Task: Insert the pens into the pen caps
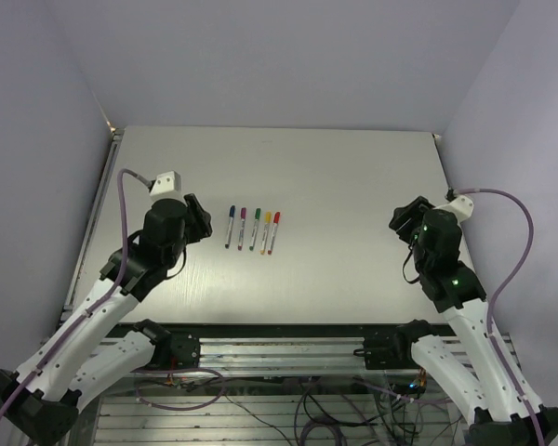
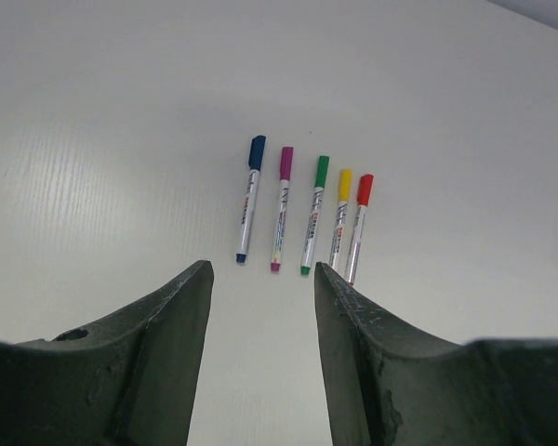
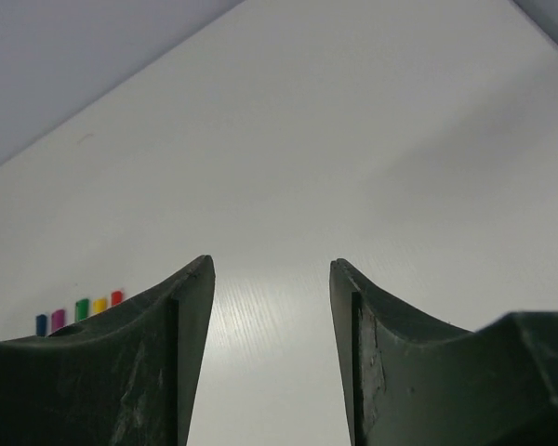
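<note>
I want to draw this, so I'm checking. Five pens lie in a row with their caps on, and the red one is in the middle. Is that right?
Not quite. The green pen is in the middle, and the red pen lies at the right end of the row. The left wrist view shows this clearly. The rest is right: five, in a row, caps on.

Looks like a robotics lab bench to me. Under my fingers [image 2: 158, 353] there's a plain white table [image 1: 353, 186], boxed in by bare pale walls [image 1: 260, 56] ahead and to both sides. At the table's near side, a bare metal frame [image 1: 279, 342] with loose wires [image 1: 321, 413] hanging, plus lilac cables [image 1: 121, 200] running along my arms [image 1: 102, 307].
</note>
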